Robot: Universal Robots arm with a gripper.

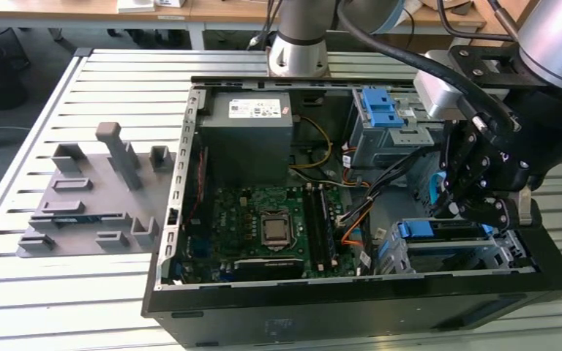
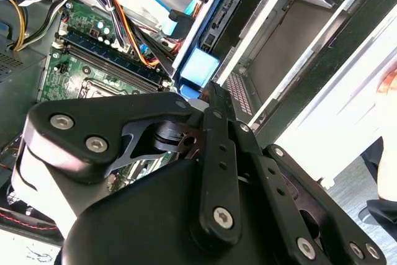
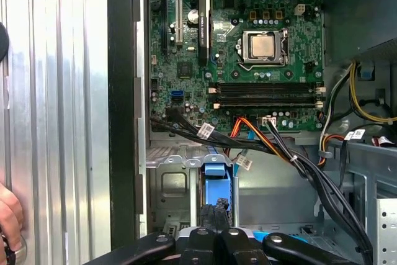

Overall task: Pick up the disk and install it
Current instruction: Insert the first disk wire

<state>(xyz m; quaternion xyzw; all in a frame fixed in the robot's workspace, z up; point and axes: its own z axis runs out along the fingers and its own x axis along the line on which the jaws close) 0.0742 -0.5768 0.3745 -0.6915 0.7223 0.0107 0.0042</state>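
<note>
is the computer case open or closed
Open: the computer case lies on its side with no side panel, the motherboard exposed.

A robotics lab or workshop is indicated. In the exterior view, a slatted metal table (image 1: 66,307) is seen, and the base of a robot arm (image 1: 298,51) is stood at twelve o'clock from an opened computer case (image 1: 359,322). The case's green circuit board (image 1: 261,219) is laid bare. A grey moulded parts holder (image 1: 96,197) is set on the table at nine o'clock from the case. Wooden desks (image 1: 222,11) are ranged beyond the table, at twelve o'clock.
</note>
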